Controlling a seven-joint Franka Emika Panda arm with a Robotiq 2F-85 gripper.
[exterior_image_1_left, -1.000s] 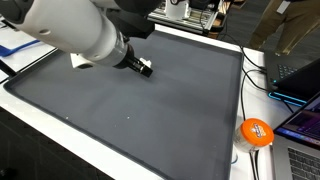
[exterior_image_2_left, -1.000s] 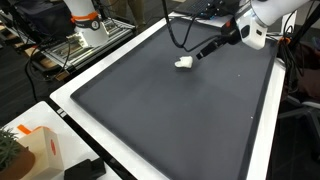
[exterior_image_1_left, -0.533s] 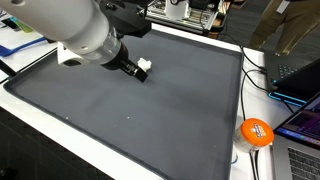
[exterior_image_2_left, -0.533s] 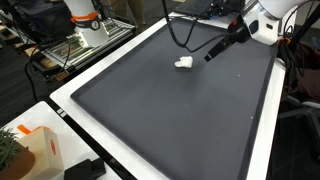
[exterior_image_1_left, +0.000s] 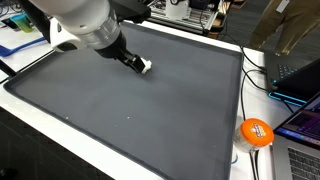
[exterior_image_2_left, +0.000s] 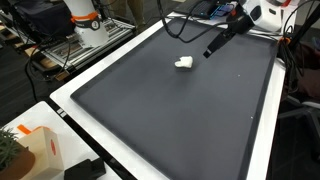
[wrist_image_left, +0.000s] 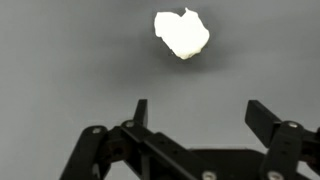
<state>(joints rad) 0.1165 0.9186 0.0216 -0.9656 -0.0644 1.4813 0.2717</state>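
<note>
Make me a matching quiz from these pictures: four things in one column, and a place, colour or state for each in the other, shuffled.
1. white lump
2. claw
3. orange round object
4. mat

A. open, holding nothing
B. dark grey
C. beyond the mat's edge
D. lying on the mat

Pairs: 1-D, 2-A, 3-C, 4-B

A wide white-rimmed table (exterior_image_1_left: 240, 100) covered by a dark grey mat (exterior_image_2_left: 170, 110), with laptops (exterior_image_1_left: 300, 72) crowding one side.
</note>
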